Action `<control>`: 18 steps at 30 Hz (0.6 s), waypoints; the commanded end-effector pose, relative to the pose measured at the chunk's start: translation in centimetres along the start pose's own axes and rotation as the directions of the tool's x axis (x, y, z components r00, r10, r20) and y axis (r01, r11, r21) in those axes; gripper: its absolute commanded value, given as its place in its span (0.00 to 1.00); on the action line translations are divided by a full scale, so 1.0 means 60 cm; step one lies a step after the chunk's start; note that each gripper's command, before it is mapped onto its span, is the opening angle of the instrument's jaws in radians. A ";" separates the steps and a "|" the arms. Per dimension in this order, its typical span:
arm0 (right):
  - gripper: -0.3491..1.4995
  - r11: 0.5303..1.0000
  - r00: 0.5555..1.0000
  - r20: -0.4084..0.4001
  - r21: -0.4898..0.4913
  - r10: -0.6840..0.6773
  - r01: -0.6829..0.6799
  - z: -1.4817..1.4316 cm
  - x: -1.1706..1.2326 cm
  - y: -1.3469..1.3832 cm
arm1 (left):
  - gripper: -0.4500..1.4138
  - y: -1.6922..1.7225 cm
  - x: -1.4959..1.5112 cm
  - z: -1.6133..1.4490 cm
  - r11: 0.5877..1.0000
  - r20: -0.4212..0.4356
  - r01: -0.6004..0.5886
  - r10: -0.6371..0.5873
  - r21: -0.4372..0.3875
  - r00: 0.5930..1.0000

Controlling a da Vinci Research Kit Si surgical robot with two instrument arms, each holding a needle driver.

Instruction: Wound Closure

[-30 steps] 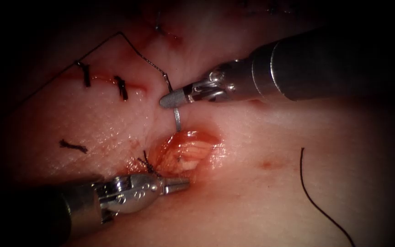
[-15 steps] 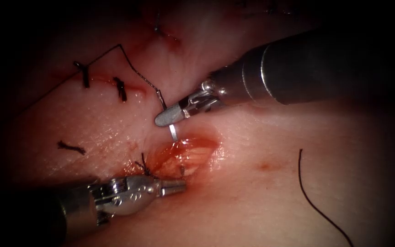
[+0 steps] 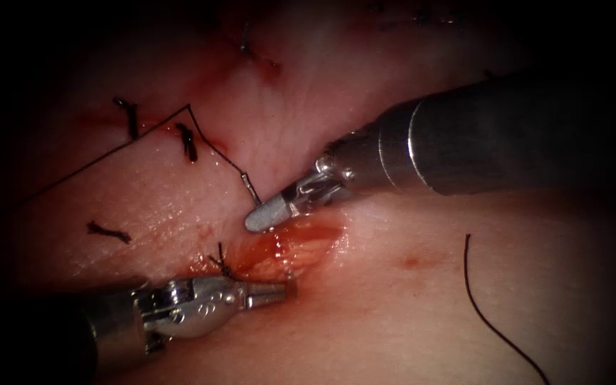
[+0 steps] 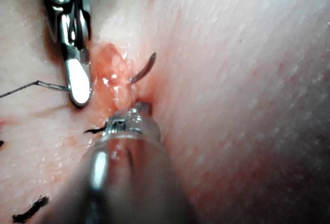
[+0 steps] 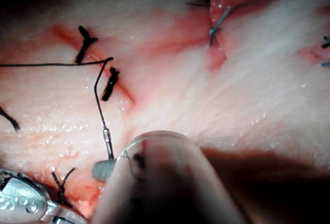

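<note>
right hand (image 3: 269, 214) lowered, curved steel needle (image 4: 143, 69) buried

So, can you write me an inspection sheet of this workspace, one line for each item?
Surface: tissue, the cut open at the middle with red fluid in it.
Job's things: needle in the tissue, its tip out past the cut's lower edge; thread runs from its tail to the left.
Clutter: loose thread piece right of the cut; finished stitches and a cut end on the left.
Grippers: right tool shut on the needle near its tail; left tool shut, holding nothing, its tip at the cut's lower edge.
Cables: nothing seen.
Surroundings: dark.
</note>
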 end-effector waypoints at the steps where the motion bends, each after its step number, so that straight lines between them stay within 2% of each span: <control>1: 0.00 1.000 1.000 -0.009 -0.001 -0.004 0.004 0.0011 -0.0005 0.0003 | 0.25 -0.0003 0.0001 0.0013 1.000 0.000 -0.001 0.001 0.001 1.000; 3: 0.00 1.000 0.998 -0.050 -0.011 -0.029 0.028 0.0008 -0.0007 0.0002 | 0.25 -0.0003 0.0001 0.0013 1.000 0.000 0.000 0.000 0.001 1.000; 6: 0.01 0.980 0.969 -0.145 -0.031 -0.199 0.197 -0.0005 0.0008 -0.0004 | 0.25 -0.0003 0.0002 0.0014 1.000 0.000 0.000 0.000 0.001 1.000; 7: 0.13 0.966 0.950 -0.173 -0.043 -0.258 0.254 -0.0010 0.0016 -0.0005 | 0.25 -0.0003 0.0002 0.0014 1.000 0.000 0.000 0.000 0.001 1.000; 9: 0.49 0.912 0.879 -0.243 -0.085 -0.409 0.401 -0.0023 0.0038 -0.0009 | 0.25 -0.0002 0.0002 0.0013 1.000 0.000 0.000 0.000 0.001 1.000; 10: 0.65 0.877 0.834 -0.273 -0.107 -0.479 0.469 -0.0028 0.0050 -0.0010 | 0.25 -0.0002 0.0002 0.0013 1.000 0.000 0.000 0.000 0.002 1.000; 11: 0.81 0.825 0.766 -0.313 -0.139 -0.562 0.548 -0.0035 0.0066 -0.0012 | 0.25 -0.0002 0.0003 0.0013 1.000 0.000 0.000 0.000 0.001 1.000; 12: 0.88 0.789 0.716 -0.344 -0.161 -0.608 0.593 -0.0040 0.0079 -0.0013 | 0.25 -0.0002 0.0003 0.0013 1.000 0.000 0.000 0.000 0.001 1.000; 14: 0.96 0.730 0.617 -0.412 -0.219 -0.670 0.647 -0.0053 0.0108 -0.0017 | 0.25 -0.0002 0.0003 0.0013 1.000 0.000 0.000 0.000 0.001 1.000; 16: 0.98 0.708 0.569 -0.442 -0.270 -0.693 0.652 -0.0063 0.0127 -0.0020 | 0.25 -0.0002 0.0003 0.0013 1.000 0.000 0.000 0.000 0.001 1.000; 18: 0.98 0.673 0.526 -0.437 -0.325 -0.730 0.664 -0.0072 0.0142 -0.0023 | 0.25 -0.0002 0.0003 0.0012 1.000 0.000 0.001 -0.001 0.001 1.000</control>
